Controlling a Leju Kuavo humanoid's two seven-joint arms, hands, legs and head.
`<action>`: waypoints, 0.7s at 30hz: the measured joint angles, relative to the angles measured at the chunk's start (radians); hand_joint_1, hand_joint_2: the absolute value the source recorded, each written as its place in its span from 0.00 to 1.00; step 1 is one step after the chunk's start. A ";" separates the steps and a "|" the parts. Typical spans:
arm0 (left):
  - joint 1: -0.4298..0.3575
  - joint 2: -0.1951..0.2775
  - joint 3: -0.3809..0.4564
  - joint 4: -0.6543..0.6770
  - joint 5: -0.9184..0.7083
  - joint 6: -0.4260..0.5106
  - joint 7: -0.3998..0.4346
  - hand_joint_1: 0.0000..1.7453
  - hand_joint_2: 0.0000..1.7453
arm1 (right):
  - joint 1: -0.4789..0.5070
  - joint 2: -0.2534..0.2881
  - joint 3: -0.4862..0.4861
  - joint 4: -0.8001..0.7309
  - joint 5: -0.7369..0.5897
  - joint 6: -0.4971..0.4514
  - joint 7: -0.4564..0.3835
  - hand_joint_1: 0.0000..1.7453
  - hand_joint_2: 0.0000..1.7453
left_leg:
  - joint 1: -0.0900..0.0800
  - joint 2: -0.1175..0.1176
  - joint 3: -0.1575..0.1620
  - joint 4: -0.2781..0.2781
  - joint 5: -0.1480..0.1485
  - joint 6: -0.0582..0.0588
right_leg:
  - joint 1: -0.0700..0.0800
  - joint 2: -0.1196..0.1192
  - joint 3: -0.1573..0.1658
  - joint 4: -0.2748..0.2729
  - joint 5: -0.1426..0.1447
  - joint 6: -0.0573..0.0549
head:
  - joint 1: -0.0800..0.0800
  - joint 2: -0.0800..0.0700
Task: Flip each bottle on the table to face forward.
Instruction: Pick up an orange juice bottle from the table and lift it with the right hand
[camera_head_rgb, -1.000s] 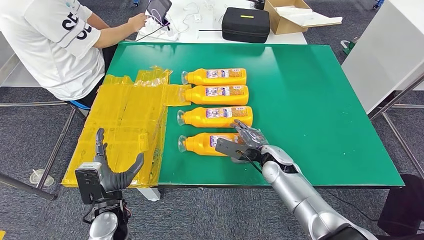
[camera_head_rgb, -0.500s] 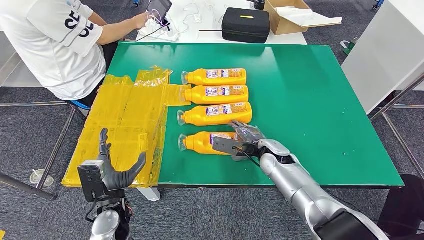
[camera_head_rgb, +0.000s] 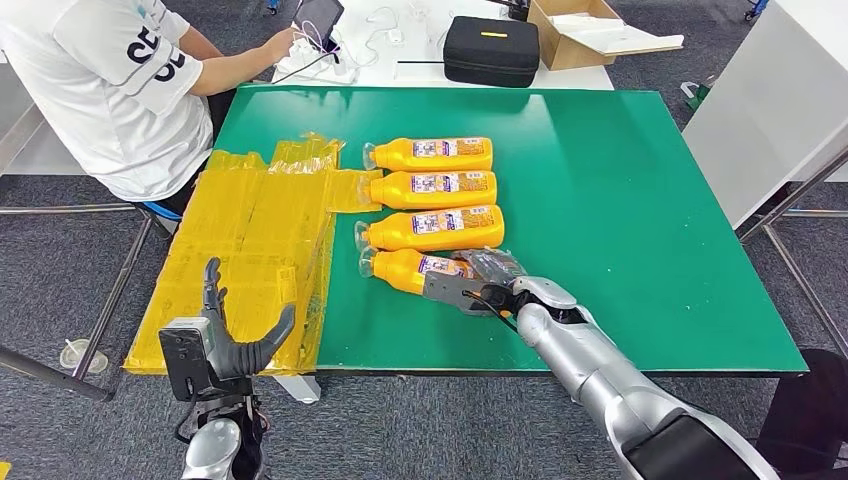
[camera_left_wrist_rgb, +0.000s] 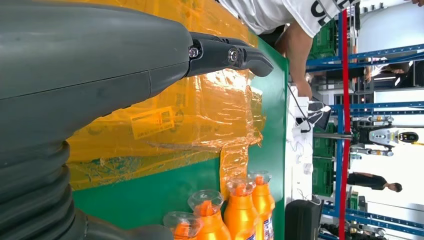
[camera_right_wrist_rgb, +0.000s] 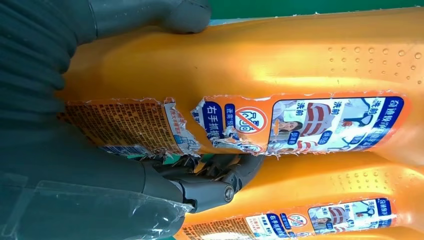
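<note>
Several orange bottles lie in a column on the green table (camera_head_rgb: 620, 200), clear caps pointing left. My right hand (camera_head_rgb: 487, 281) grips the base end of the nearest bottle (camera_head_rgb: 412, 268), which sits tilted close against the one behind it (camera_head_rgb: 432, 229). The right wrist view shows the held bottle (camera_right_wrist_rgb: 280, 70) with a torn label, thumb and dark fingers (camera_right_wrist_rgb: 220, 182) wrapped around it. Two more bottles (camera_head_rgb: 432, 154) (camera_head_rgb: 435, 188) lie farther back. My left hand (camera_head_rgb: 225, 335) hangs open off the table's left front corner, fingers (camera_left_wrist_rgb: 225, 52) spread above the yellow plastic.
Crumpled yellow plastic sheeting (camera_head_rgb: 250, 250) covers the table's left edge. A person in a white shirt (camera_head_rgb: 110, 80) sits at the far left holding a phone. A black case (camera_head_rgb: 492, 48) and cardboard box (camera_head_rgb: 590, 30) rest on the white table behind.
My right hand has pushed the nearest bottle back, so it now lies against the third bottle. The left hand stays in place.
</note>
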 joint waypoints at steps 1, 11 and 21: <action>0.000 0.000 0.000 0.000 0.001 -0.001 0.000 0.00 1.00 | 0.000 0.000 0.001 0.000 -0.001 -0.001 0.000 0.95 1.00 | 0.000 0.000 0.000 0.000 0.000 0.000 | 0.000 0.000 0.000 0.000 0.000 0.000 | 0.000 0.000; 0.007 0.000 0.000 0.001 0.019 -0.006 -0.003 0.00 1.00 | 0.100 0.007 -0.058 -0.105 -0.123 -0.195 -0.140 1.00 1.00 | 0.000 -0.001 -0.001 0.000 0.000 0.000 | 0.000 0.000 -0.001 0.000 0.000 0.000 | 0.000 0.000; 0.030 0.000 -0.024 -0.028 0.116 -0.091 -0.002 0.00 1.00 | 0.364 0.110 -0.322 -0.571 -0.210 -0.556 -0.441 1.00 1.00 | 0.001 -0.001 -0.005 0.000 -0.001 -0.001 | 0.001 -0.001 -0.004 0.000 -0.002 0.000 | 0.000 0.000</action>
